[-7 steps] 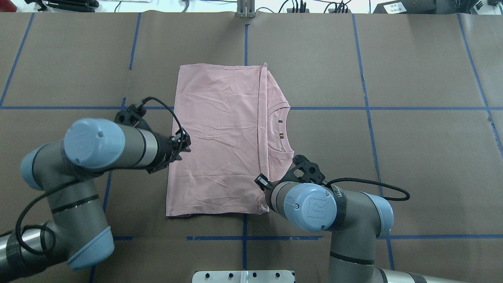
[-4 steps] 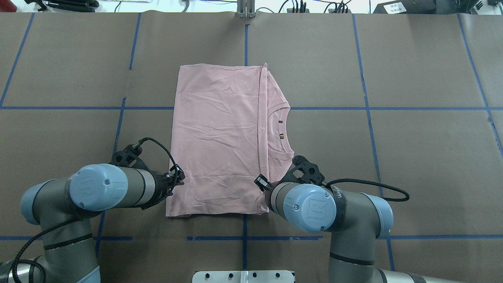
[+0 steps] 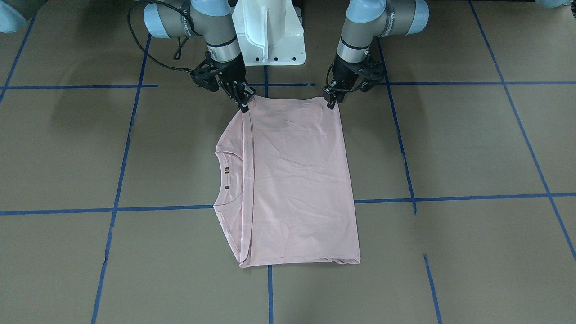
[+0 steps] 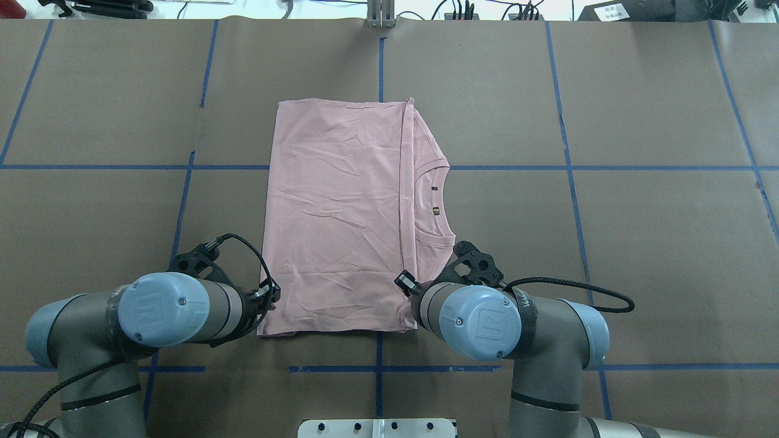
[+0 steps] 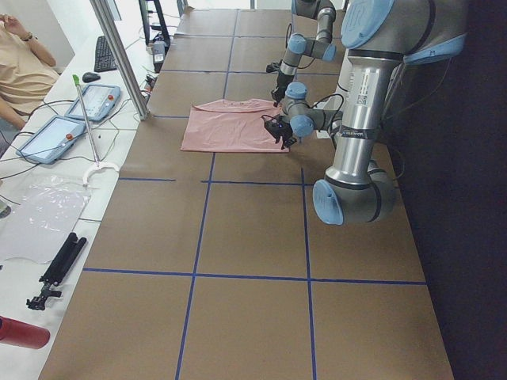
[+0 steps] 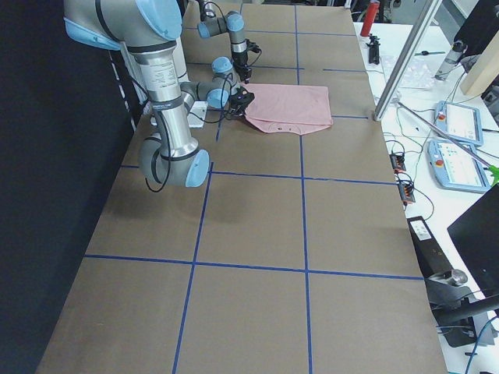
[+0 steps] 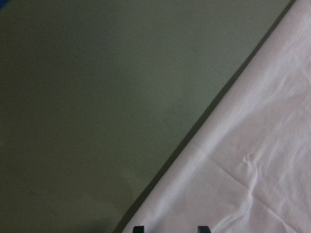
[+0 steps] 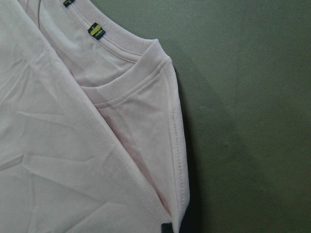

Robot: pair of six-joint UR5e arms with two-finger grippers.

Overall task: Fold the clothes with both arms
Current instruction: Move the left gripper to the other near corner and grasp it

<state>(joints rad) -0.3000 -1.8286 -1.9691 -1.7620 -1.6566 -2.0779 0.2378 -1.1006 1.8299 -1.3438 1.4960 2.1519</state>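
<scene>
A pale pink T-shirt point(image 4: 341, 213) of soft cotton is lying flat in the middle of the brown paper-covered surface point(image 4: 639, 243), well away from all four edges. It is lying folded lengthwise, one half turned over the other. Its ribbed round collar point(image 8: 141, 73) is showing on the side toward the surface's right edge, with two small tags inside it. The shirt's short end is pointing at the robot's edge of the surface, and both arms are reaching down to the two corners of that end.

The black two-fingered left hand point(image 3: 331, 101) is hanging at the left near corner. Its fingertips point(image 7: 138, 228) are standing apart with a clear gap. One is sitting at the shirt's side edge and the other over the cloth, and the cloth between them is lying flat, not gathered or lifted.

The black two-fingered right hand point(image 3: 245, 105) is resting at the right near corner, below the collar. Its fingertips point(image 8: 167, 228) are showing as one dark tip on the doubled hem, so they appear to be drawn together, pinching the fold there. The cloth around them is lying on the surface.

Thin blue tape lines point(image 4: 608, 167) are crossing the surface, and one is running under the shirt.
</scene>
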